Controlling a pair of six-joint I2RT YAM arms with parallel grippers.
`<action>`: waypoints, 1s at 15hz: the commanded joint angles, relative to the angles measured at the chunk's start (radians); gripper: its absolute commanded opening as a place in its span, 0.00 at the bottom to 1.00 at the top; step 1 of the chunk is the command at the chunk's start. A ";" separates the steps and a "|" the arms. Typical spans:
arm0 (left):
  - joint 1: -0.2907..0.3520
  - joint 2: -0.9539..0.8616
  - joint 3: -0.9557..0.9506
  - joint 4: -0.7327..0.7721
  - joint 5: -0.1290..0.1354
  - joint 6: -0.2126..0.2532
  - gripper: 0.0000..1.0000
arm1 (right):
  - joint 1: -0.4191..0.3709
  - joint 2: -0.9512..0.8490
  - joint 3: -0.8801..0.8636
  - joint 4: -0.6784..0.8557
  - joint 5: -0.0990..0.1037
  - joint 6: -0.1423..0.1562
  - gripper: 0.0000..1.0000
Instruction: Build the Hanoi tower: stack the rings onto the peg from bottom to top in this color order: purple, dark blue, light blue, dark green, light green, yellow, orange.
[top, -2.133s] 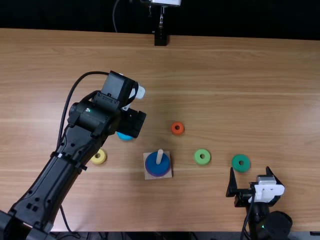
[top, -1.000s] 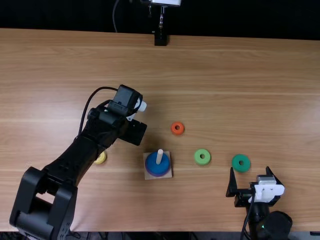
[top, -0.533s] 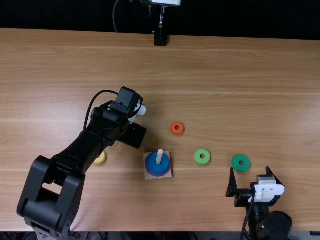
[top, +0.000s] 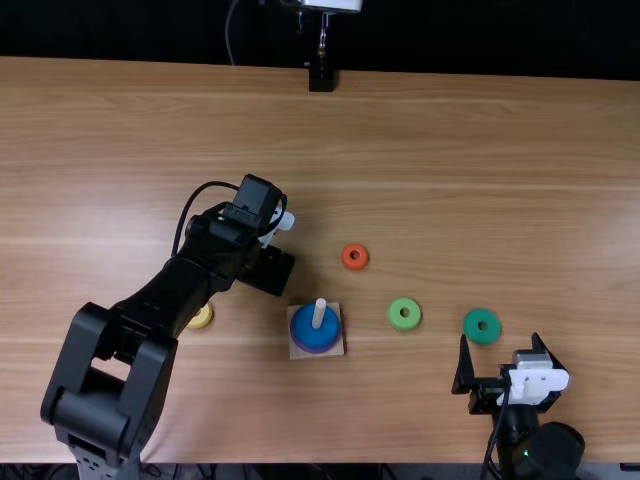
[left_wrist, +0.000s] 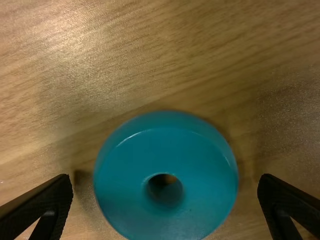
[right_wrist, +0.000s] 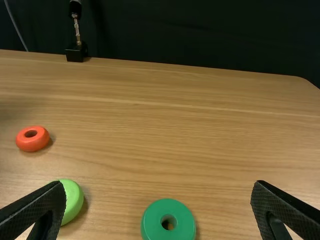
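while my left tool stands wide open and empty, it straddles the smooth light blue ring on the grained wooden bench. my right tool gapes empty near the dark green ring. the top view gives me the peg through dark blue ring and purple ring; the left wrist view, a round hole.

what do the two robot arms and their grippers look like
The left arm is black with chunky, angular segments and a looping black cable; the right arm is black too. The left gripper and right gripper have black, tapering fingers; a white part sits behind the right's.
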 joint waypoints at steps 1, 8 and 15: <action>0.012 0.017 -0.007 0.003 0.009 0.016 1.00 | -0.006 -0.012 -0.066 -0.069 0.015 0.001 1.00; 0.010 0.034 -0.011 0.053 0.013 0.017 0.82 | -0.006 -0.012 -0.066 -0.069 0.015 0.001 1.00; 0.047 0.026 -0.014 0.191 0.052 0.014 0.94 | -0.006 -0.012 -0.066 -0.069 0.015 0.001 1.00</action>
